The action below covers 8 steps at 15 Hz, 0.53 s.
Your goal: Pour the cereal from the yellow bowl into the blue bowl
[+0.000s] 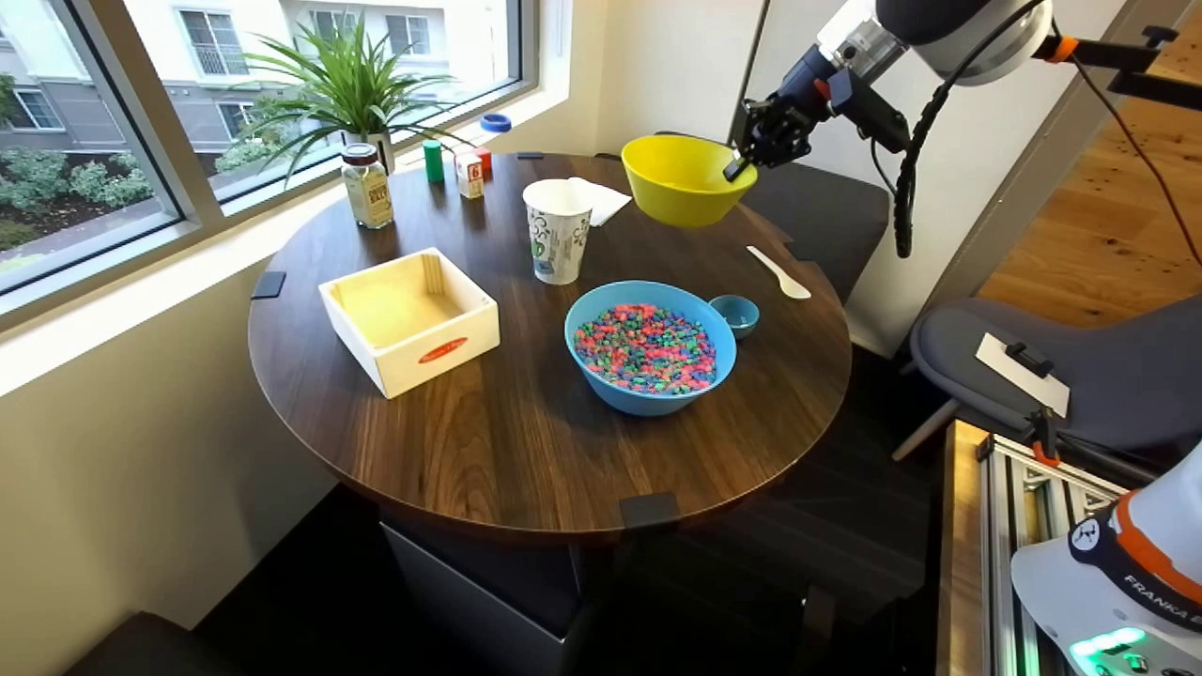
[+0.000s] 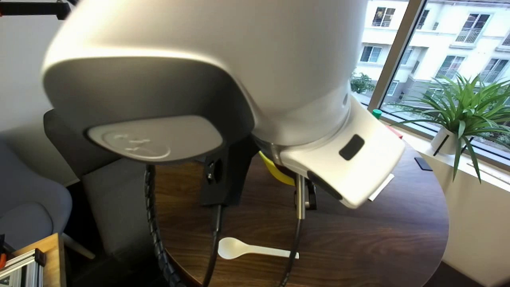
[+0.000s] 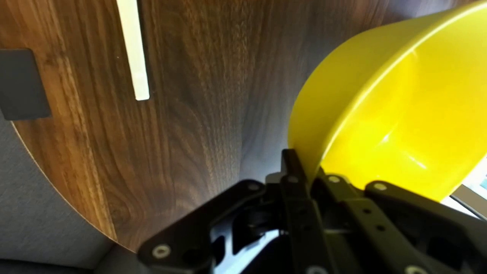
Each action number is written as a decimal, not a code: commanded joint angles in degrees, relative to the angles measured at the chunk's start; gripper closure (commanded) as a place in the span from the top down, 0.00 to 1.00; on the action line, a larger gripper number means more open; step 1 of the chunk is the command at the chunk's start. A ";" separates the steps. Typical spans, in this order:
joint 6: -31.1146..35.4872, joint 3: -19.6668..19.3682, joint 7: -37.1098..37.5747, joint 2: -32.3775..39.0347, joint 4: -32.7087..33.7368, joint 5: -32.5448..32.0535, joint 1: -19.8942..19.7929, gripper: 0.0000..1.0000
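Observation:
The yellow bowl (image 1: 671, 192) is held over the far side of the table, and its rim is slightly tilted. My gripper (image 1: 742, 164) is shut on its rim; in the wrist view the fingers (image 3: 309, 169) pinch the wall of the yellow bowl (image 3: 335, 91). No cereal shows in the visible part of its inside. The cereal (image 1: 648, 349) lies in the blue bowl (image 1: 648, 402), which stands upright on the table nearer that camera. In an exterior view the arm hides most of the yellow bowl (image 2: 277, 169), and the blue bowl is out of view there.
A white paper cup (image 1: 556, 239) stands between the bowls and a wooden box (image 1: 413, 324). A small blue cup (image 1: 735, 315) stands beside the blue bowl. A white spoon (image 1: 781, 274) lies near the table edge. A spice jar (image 1: 367, 188) and small containers stand by the window.

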 commanded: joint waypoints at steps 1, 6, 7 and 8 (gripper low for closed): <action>1.05 0.00 -3.57 3.09 1.11 4.59 -0.37 0.01; 1.07 0.33 -4.87 6.79 2.19 5.91 -1.25 0.01; 0.98 0.41 -5.03 7.43 2.56 6.14 -1.44 0.01; 1.12 0.53 -4.81 8.13 2.94 5.84 -1.66 0.01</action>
